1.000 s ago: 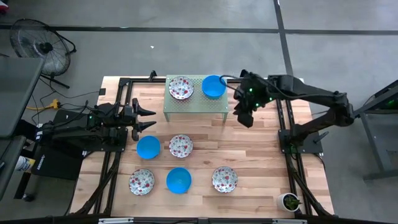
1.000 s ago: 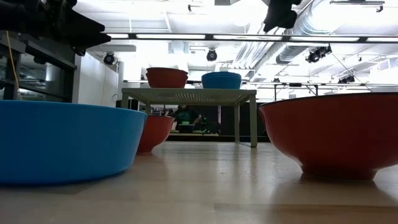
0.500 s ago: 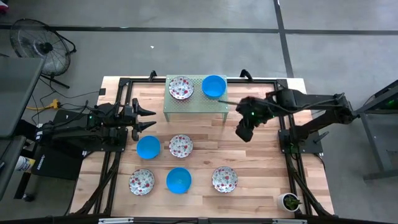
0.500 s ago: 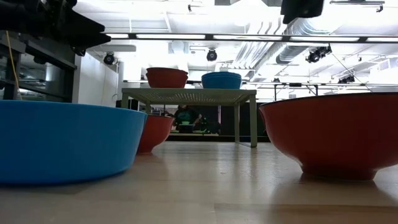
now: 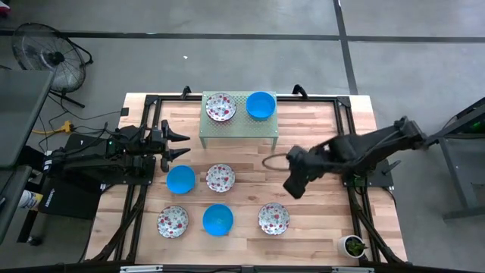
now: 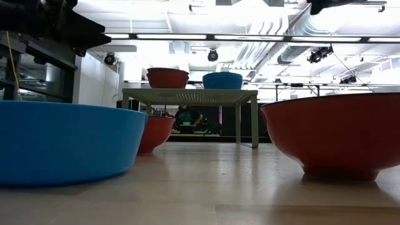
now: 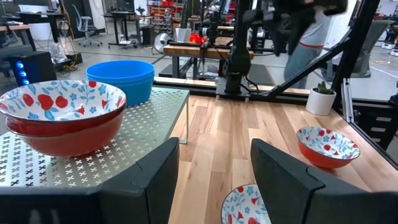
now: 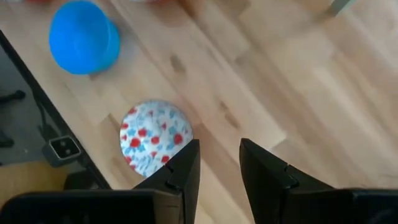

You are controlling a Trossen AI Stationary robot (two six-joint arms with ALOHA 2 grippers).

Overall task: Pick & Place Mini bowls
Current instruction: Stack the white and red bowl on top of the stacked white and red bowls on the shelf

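Observation:
On the pale green rack [image 5: 238, 129] stand a stack of floral bowls [image 5: 220, 107] and a stack of blue bowls [image 5: 261, 105]. Five more mini bowls rest on the wooden table: blue [image 5: 180, 179], floral [image 5: 220, 178], floral [image 5: 172, 221], blue [image 5: 218, 219] and floral [image 5: 273, 218]. My right gripper [image 5: 292, 187] hangs open above the table, just on the far side of the near-right floral bowl [image 8: 155, 137]. My left gripper [image 5: 182, 145] waits open at the rack's left; its wrist view shows the rack's bowls [image 7: 62, 115] [image 7: 121, 78].
Black frame rails [image 5: 345, 152] run along the table's edges. A small potted plant [image 5: 353, 245] stands at the near right corner. Bare wood lies between the rack and the rows of bowls. In the low view a blue bowl [image 6: 62, 140] and a red-bottomed bowl [image 6: 331, 134] fill the foreground.
My right gripper has swung from beside the rack's right end toward the table's near edge and now hovers close to the near-right floral bowl. The bowls and my left arm have kept still.

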